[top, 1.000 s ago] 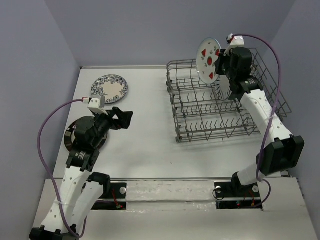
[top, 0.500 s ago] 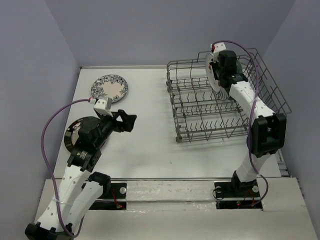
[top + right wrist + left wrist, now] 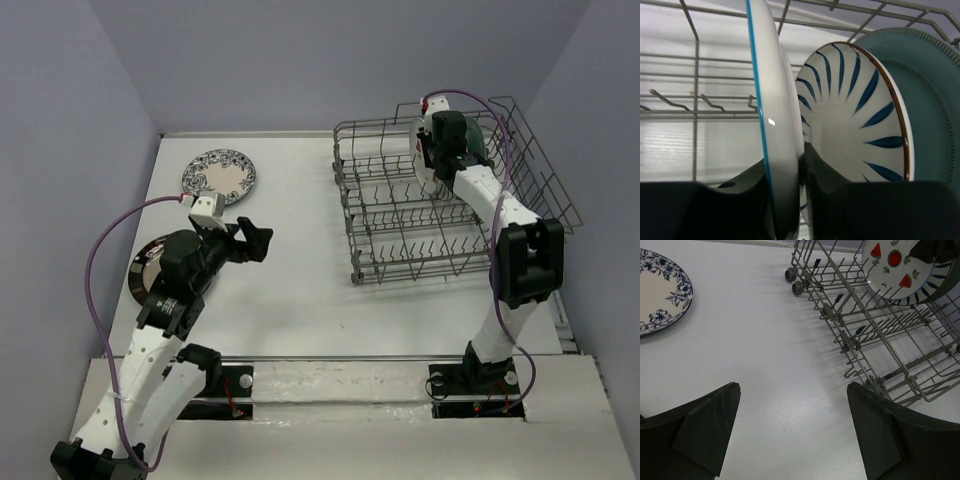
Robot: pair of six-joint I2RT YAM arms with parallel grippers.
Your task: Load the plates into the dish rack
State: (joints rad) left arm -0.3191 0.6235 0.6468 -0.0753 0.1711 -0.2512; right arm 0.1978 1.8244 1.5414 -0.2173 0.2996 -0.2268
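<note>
While right jaws clench one fruit plate (image 3: 781,100), three plates (image 3: 930,100) in rack (image 3: 400,235), two on table (image 3: 290,290), left jaws released

grey wire dish rack (image 3: 410,240): far right | white red-fruit plate (image 3: 780,125), radial-striped plate (image 3: 850,115), teal-grey plate (image 3: 932,100): upright inside | blue-white floral plate (image 3: 219,177), dark shiny plate (image 3: 142,280): flat, left

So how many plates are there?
5: floral plate on the table, dark plate half hidden under the left arm, fruit plate, striped plate and teal plate upright in the rack.
</note>
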